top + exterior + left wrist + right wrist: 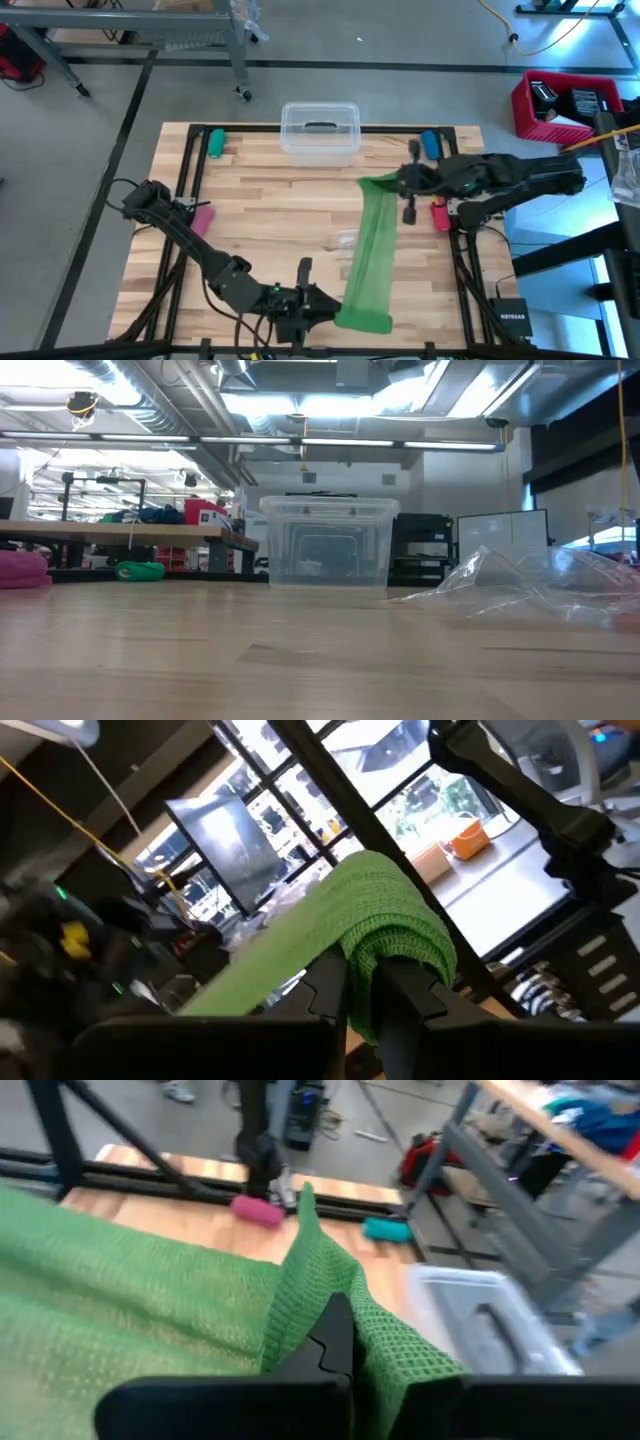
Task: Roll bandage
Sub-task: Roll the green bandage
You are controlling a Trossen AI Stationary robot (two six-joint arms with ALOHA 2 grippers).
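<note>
The bandage (372, 250), a long bright green strip of knit cloth, spans the air from the table's far middle to its near edge. It does not appear in the low view, so it is clear of the tabletop. My left gripper (335, 305) is shut on its near end and my right gripper (395, 185) is shut on its far end. The left wrist view shows the cloth (390, 920) draped over the left fingers. The right wrist view shows it (150, 1300) spreading away from the right fingers. My left gripper pinches the bandage's near end (372, 965) between its two fingers, coming about level from the table's left. The cloth is bunched and folds over the fingertips, several layers thick. From there the strip runs away lifted clear of the table. My right gripper pinches the bandage's far end (320, 1295) between its two fingers, coming from the table's right and slanting slightly down. The cloth is gathered there, and a fold (305, 1210) stands up above the fingertips. The strip hangs clear of the table.
A clear lidded box (320, 130) stands at the far edge. Small rolls lie near the frame: green (215, 143), blue (430, 145), pink (203, 218) and red (440, 215). A clear plastic bag (343, 240) lies beside the bandage's middle.
</note>
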